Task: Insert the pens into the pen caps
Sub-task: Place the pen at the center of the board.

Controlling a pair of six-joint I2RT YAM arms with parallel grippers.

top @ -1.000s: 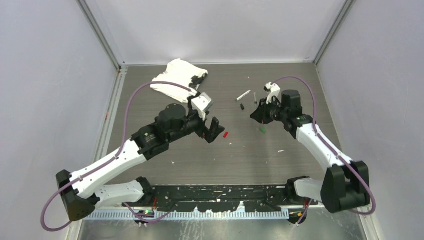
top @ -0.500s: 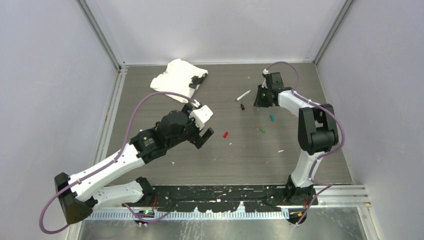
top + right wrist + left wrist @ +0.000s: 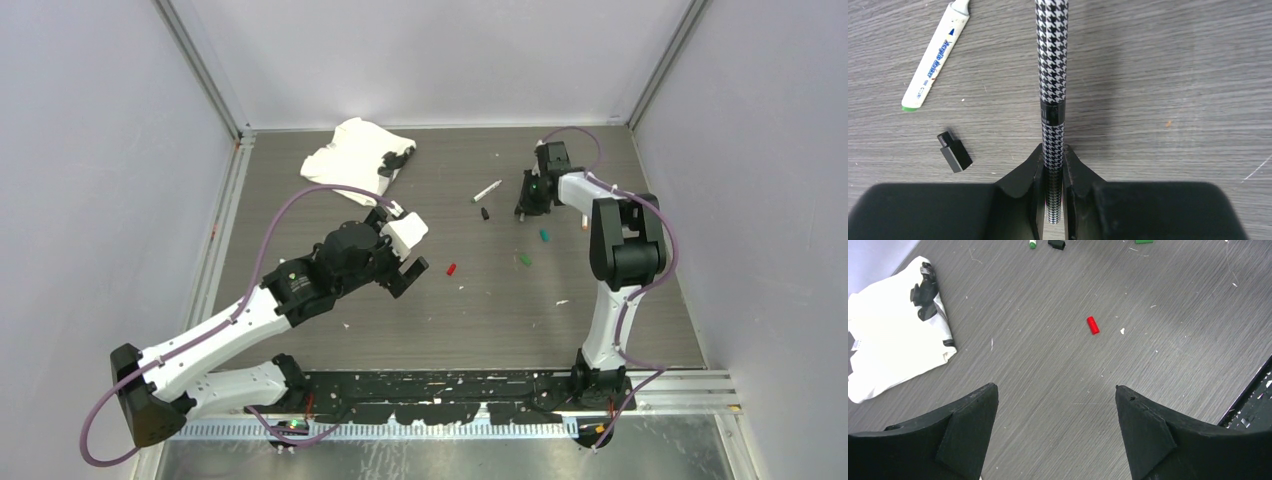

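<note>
Over the grey wood-grain counter (image 3: 400,330) my left hand (image 3: 1055,390) hangs wide open and empty. My right hand (image 3: 1053,155) is clamped on a slim black-and-white houndstooth pen (image 3: 1052,65) pointing to twelve o'clock. A white marker pen (image 3: 935,57) lies at ten o'clock of that grip, a stubby black cap (image 3: 954,152) at nine. A small red cap (image 3: 1092,325) lies at one o'clock of my left hand.

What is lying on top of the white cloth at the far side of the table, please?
A small black shape sits on the white cloth near its edge; whether it is a loose object or a print, I cannot tell. Anything beneath the cloth is covered.
</note>
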